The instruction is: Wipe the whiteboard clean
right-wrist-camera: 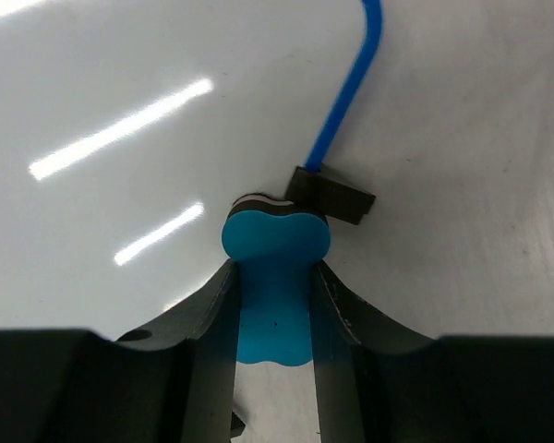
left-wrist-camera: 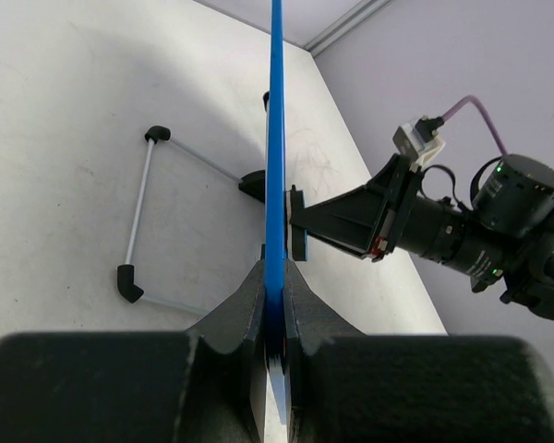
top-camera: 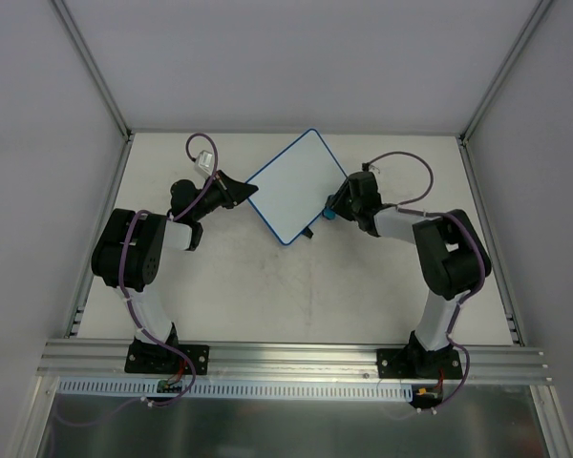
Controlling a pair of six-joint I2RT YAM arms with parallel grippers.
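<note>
My left gripper point(left-wrist-camera: 275, 281) is clamped on the thin blue rim of the whiteboard point(top-camera: 294, 186), toward the far side of the table point(top-camera: 382, 286), and my right gripper point(right-wrist-camera: 275, 272) pinches the eraser point(right-wrist-camera: 277, 242) by its edge, so I judge the board light, stiff and slick, best held by the rim.

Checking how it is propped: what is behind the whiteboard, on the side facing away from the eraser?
A thin wire stand with black end caps shows against the table behind the whiteboard. The board is seen edge-on, so its back face is hidden.
</note>
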